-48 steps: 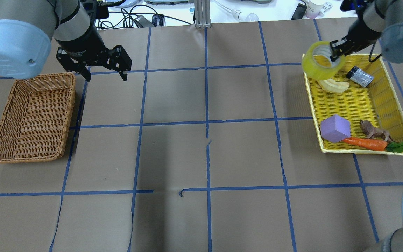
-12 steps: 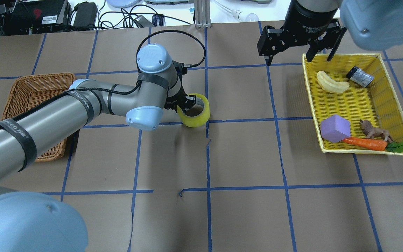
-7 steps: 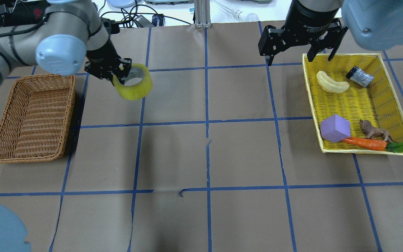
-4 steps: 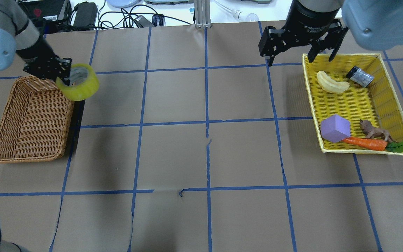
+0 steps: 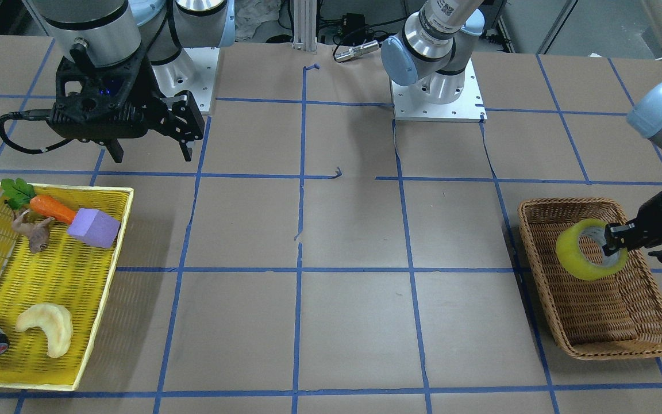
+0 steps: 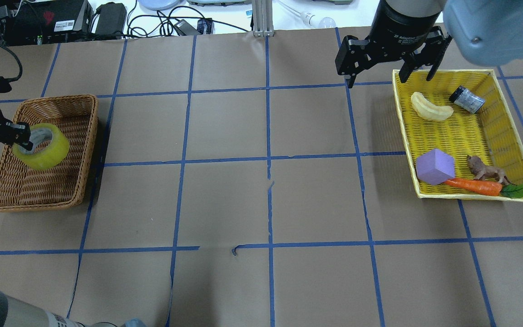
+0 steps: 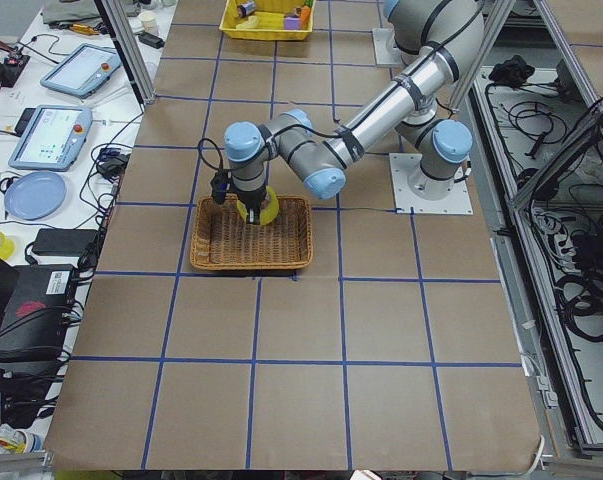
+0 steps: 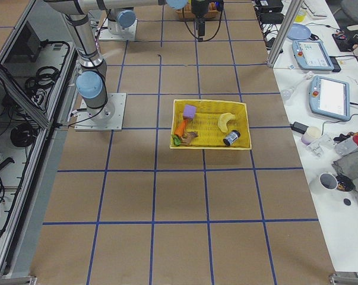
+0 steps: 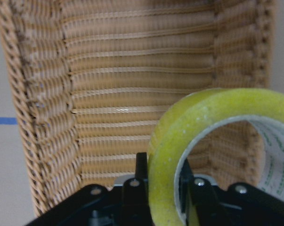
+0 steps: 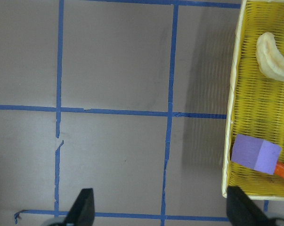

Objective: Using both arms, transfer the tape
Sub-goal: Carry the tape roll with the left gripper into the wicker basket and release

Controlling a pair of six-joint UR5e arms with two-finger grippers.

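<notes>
Since a moment ago we've swung our left gripper (image 6: pixel 24 141) off the rim, and now the wicker basket (image 6: pixel 84 154) lies right beneath it. Its fingers are clamped on the tape (image 6: pixel 48 152), one inside the core, and the roll juts out sideways. Our right gripper (image 5: pixel 151 150) hangs wide open and empty, with the yellow tray (image 6: pixel 406 136) just beside it.

Robot lab: taped table (image 6: pixel 225 200), teach pendants (image 8: pixel 330 95)

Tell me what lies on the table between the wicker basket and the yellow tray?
Nothing: the overhead view shows only bare table and blue lines from wicker basket to yellow tray.
</notes>
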